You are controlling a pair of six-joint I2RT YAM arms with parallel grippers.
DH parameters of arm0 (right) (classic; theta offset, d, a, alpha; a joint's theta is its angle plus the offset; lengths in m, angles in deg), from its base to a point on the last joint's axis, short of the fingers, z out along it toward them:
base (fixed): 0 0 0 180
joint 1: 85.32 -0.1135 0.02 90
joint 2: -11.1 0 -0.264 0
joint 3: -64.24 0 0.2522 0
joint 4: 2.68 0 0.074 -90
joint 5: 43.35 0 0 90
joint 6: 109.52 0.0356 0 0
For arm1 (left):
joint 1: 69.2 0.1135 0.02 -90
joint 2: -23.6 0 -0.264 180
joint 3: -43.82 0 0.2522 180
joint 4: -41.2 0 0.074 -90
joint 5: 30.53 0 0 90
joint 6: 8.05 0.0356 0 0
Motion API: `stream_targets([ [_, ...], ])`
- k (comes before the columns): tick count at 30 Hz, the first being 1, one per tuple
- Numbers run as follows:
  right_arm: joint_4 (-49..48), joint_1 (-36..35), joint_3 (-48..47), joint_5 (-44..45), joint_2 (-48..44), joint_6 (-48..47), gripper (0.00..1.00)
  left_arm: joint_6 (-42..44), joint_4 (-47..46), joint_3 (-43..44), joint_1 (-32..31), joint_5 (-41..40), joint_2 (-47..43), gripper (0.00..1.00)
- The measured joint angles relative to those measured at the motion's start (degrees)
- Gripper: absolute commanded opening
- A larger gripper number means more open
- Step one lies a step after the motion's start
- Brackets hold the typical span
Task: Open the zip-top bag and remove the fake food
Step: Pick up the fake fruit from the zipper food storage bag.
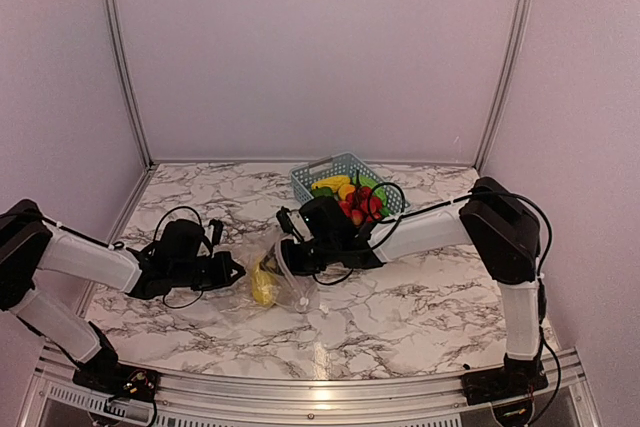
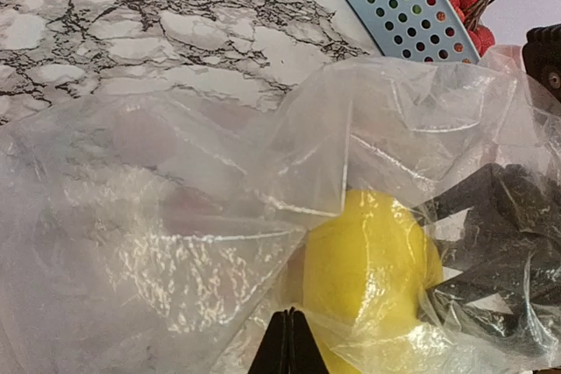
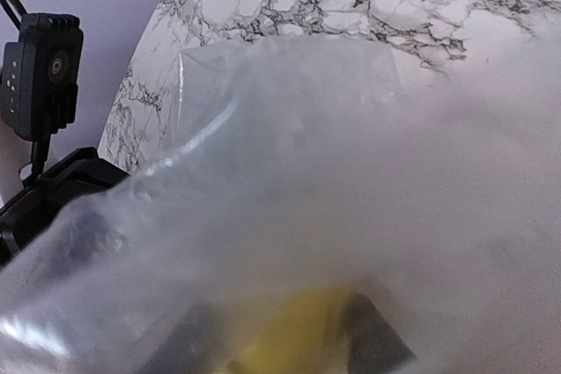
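The clear zip-top bag (image 1: pixel 285 282) lies crumpled on the marble between the two grippers. A yellow lemon-like piece (image 1: pixel 263 287) is inside it. My left gripper (image 1: pixel 236 272) is shut on nothing, just short of the bag's film (image 2: pixel 289 314), right in front of the lemon (image 2: pixel 368 260). My right gripper (image 1: pixel 288 255) reaches into the bag from the right. Its dark fingers (image 2: pixel 491 208) show through the plastic against the lemon. In the right wrist view the fingers (image 3: pixel 175 339) sit either side of the blurred yellow piece (image 3: pixel 280 330), part open behind hazy film.
A blue-grey lattice basket (image 1: pixel 345 179) stands just behind the right gripper. It holds yellow, green and red toy produce (image 1: pixel 358 199). Its rim (image 2: pixel 394 6) shows in the left wrist view. Purple walls enclose the marble table.
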Motion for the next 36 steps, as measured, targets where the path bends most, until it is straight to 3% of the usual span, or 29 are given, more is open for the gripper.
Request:
stream_targets([
  [9, -0.4, -0.1, 0.0, -0.5, 0.0, 1.3, 0.48, -1.4, 5.8, -0.7, -1.2, 1.2, -11.5, 0.35],
  [16, -0.4, -0.1, 0.0, -0.5, 0.0, 1.4, 0.5, -2.4, 7.6, 0.7, -2.3, 1.2, -6.6, 0.41],
  [26, -0.2, -0.1, 0.0, -0.4, 0.0, 1.3, 0.56, -3.5, 5.7, 1.4, -2.7, 0.9, -1.2, 0.2],
  [36, 1.9, 0.0, -1.5, 0.4, 0.3, -0.1, 0.58, -3.3, 4.1, 3.3, -2.7, 0.0, 5.1, 0.11],
])
